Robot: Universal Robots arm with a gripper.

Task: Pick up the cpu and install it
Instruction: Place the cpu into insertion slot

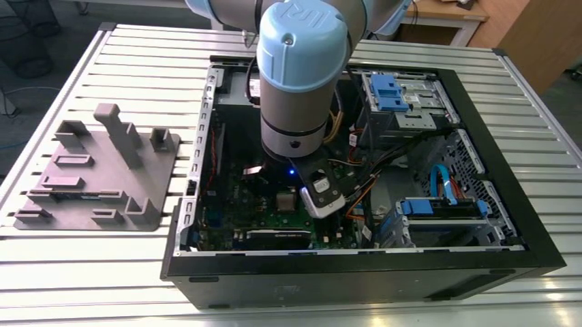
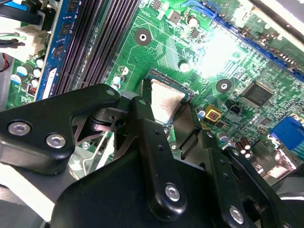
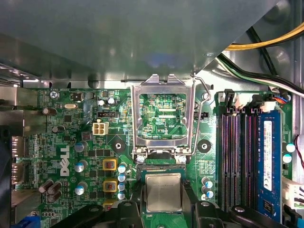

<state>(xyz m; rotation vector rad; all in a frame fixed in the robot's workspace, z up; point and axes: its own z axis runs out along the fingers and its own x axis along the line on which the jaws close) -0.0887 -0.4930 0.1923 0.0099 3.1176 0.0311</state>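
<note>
From across the room I saw the arm [image 1: 300, 75] reaching down into an open computer case [image 1: 509, 252]. The case lay on a slatted metal table [image 1: 91, 272]. A grey tray [image 1: 100, 170] with upright posts sat well apart from the pincer, toward the exterior view's left.

Both wrist views looked inside the case, at the green board [image 3: 71, 142]. There the cpu [image 3: 163, 190] sat within the span of the pincer [image 3: 163, 194]. The first wrist view showed the silver socket frame [image 3: 164, 85] swung up and open just beyond the pincer. Dark memory slots [image 3: 232, 156] ran along one side, and yellow cables [image 3: 266, 42] trailed further off.

The second wrist view gave the pincer's [image 2: 166, 108] black linkage up close. The cpu [image 2: 166, 99] showed within it, with a hard glare on the board behind.

Whether the pincer was clamped on the chip or merely standing about it, I could not tell.

The cpu was a small flat square with a dull silvery-grey top and a thin darker rim, and it lay level over the socket.

A wooden desk [image 1: 454, 13] stood behind the table, on a dark floor.
</note>
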